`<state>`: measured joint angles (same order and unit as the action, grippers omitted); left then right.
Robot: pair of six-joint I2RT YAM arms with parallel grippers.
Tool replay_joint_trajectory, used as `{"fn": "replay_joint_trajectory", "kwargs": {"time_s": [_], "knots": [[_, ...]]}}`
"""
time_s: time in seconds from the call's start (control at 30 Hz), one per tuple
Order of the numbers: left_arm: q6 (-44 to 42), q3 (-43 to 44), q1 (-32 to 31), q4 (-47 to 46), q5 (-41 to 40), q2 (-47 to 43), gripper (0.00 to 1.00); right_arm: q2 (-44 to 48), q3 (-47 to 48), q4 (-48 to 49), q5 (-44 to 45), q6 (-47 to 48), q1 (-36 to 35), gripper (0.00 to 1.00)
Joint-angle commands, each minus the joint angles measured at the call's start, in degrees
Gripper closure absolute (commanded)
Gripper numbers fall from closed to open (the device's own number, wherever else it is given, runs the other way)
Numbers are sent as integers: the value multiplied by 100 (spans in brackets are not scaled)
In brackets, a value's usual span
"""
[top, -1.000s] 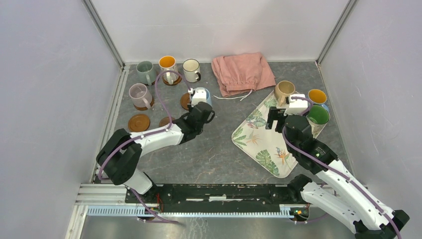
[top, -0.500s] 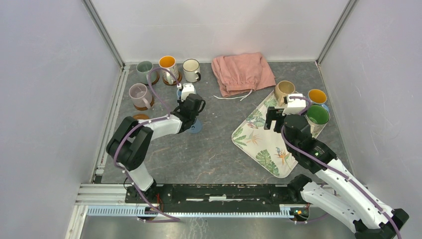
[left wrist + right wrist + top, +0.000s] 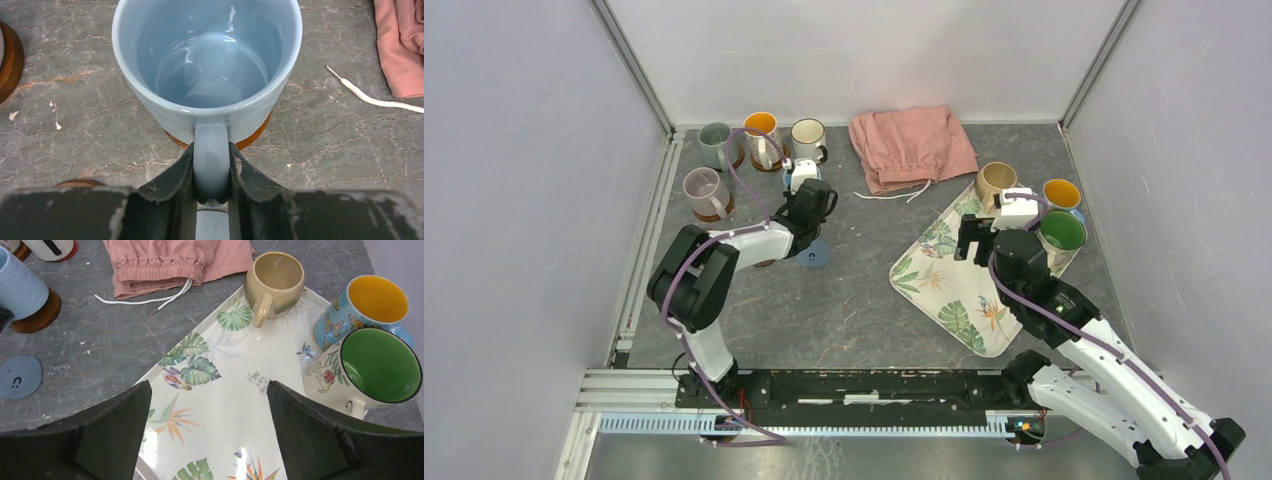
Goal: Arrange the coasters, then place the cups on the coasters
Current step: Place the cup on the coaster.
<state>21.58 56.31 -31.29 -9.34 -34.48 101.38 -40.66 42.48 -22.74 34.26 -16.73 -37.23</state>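
Blue mug [image 3: 207, 65] pinched by handle [image 3: 212, 145] in left tool [image 3: 212, 167], over coaster [image 3: 255, 137] just ahead. Glazed ceramic judged stiff, slick, chippable; handle best held. Right tool [image 3: 207, 407] agape, empty.

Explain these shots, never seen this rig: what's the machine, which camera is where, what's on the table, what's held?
Two robot arms bolted to a table's near edge. One picture looks down from above; the other two come from cameras on each wrist. The left tool is shut on the handle of a light blue mug standing on a brown coaster. The right tool is open, empty, above a leaf-patterned tray bearing a beige mug. Also there: a pink cloth, a blue coaster, more mugs back left.
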Motion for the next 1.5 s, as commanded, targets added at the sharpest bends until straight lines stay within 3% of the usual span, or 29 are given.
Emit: {"fn": "replay_joint_trajectory", "kwargs": {"time_s": [0.0, 1.27, 1.47], "knots": [[-196, 389, 61, -840, -120, -9, 98, -26, -11, 242, 2, -8, -12, 7], [117, -333, 70, -552, 104, -261, 97, -110, -170, 313, -165, -93, -10, 6], [137, -276, 70, -522, 170, -221, 72, -82, -161, 285, -170, -101, -7, 6]]}}
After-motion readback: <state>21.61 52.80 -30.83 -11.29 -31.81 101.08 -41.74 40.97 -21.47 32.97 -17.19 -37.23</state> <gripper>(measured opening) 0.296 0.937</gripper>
